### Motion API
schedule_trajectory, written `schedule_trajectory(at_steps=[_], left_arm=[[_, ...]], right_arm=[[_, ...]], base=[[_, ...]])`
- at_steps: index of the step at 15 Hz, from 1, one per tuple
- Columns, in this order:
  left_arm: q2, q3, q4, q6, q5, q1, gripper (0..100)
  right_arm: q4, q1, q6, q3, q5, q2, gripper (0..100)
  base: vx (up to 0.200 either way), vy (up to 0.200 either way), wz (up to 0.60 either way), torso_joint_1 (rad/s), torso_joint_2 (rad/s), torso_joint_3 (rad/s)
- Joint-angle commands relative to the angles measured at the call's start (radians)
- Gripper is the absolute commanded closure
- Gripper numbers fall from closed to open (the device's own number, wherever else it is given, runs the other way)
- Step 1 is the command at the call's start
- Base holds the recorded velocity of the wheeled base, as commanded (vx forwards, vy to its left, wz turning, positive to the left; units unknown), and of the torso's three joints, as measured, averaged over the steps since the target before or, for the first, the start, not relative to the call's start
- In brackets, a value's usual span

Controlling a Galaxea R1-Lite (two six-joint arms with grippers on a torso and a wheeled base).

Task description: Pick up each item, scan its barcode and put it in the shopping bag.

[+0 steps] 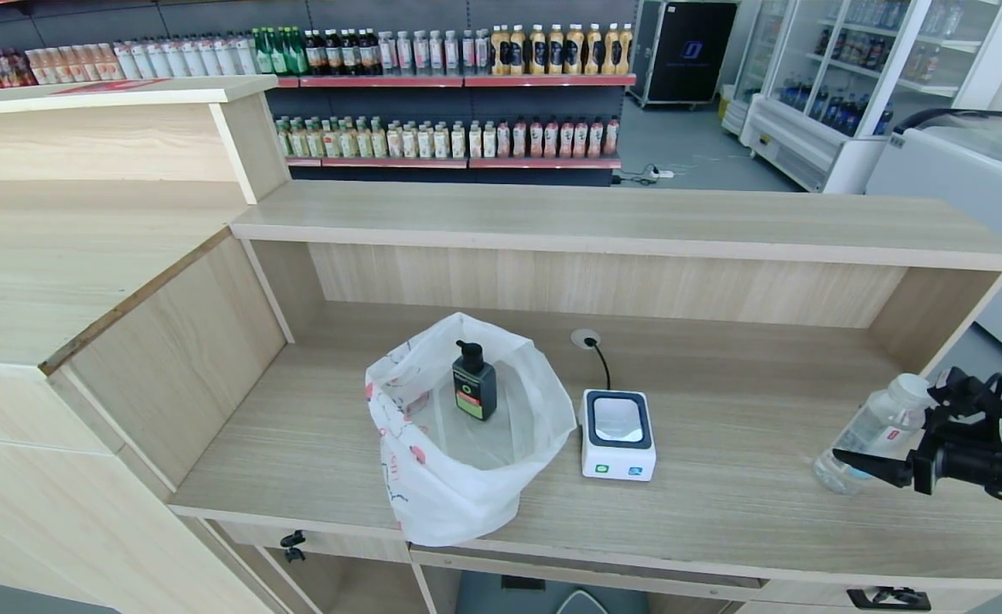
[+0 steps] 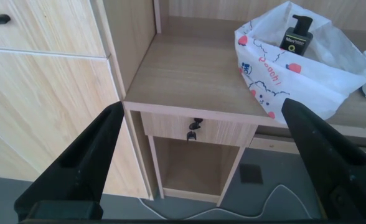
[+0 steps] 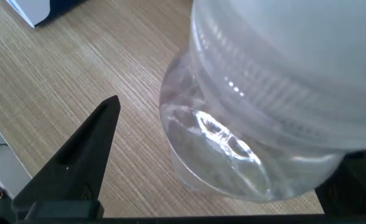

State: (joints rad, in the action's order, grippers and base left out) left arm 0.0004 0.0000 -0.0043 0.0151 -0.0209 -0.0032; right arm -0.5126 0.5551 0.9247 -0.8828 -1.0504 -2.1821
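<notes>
At the right end of the worktop (image 1: 739, 477): bottle pickup in hand, grasp not yet made.
Right end effector (image 3: 233, 143) is spread either side of the clear, ribbed plastic bottle (image 1: 869, 431), visible finger not touching. Next move, likely: close, lift, show barcode to the boxy white glass-topped scanner (image 1: 618, 433). Dark pump bottle (image 1: 474, 388) stands upright in the crinkled white shopping bag (image 1: 432, 477). Left end effector (image 2: 201, 106) is released, low off the front-left corner.

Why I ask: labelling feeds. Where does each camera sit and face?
Head: on the head, facing forward-down at counter, bag, scanner, bottle; right end effector at right edge.
Left wrist: low before the counter, facing the bag; left end effector frames it.
Right wrist: close over the bottle; one finger shows.
Shared: bag, head and left wrist; bottle, head and right wrist.
</notes>
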Motion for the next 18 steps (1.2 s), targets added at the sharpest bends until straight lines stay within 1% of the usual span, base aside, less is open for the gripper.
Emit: schedule_trajectory(at_steps=[1,5,11,12,18], left_arm=[[0.000,0.000,0.000,0.000,-0.001,0.000,0],[0.000,0.000,0.000,0.000,-0.001,0.000,0],[0.000,0.000,0.000,0.000,-0.001,0.000,0],[0.000,0.000,0.000,0.000,-0.001,0.000,0],[0.000,0.000,0.000,0.000,-0.001,0.000,0]], right_arm=[[-0.001,-0.014,0.002,-0.013,0.000,-0.022,0],[-0.001,-0.034,0.002,-0.050,0.001,-0.053,0],[0.000,-0.057,0.000,-0.047,0.000,-0.064,0],[0.000,-0.058,0.000,-0.048,0.000,-0.062,100],[0.000,-0.060,0.000,-0.059,0.000,-0.056,100]], base=[[0.000,0.000,0.00,0.000,0.00,0.000],[0.000,0.000,0.00,0.000,0.00,0.000],[0.000,0.000,0.00,0.000,0.00,0.000],[0.000,0.000,0.00,0.000,0.00,0.000],[0.000,0.000,0.00,0.000,0.00,0.000]])
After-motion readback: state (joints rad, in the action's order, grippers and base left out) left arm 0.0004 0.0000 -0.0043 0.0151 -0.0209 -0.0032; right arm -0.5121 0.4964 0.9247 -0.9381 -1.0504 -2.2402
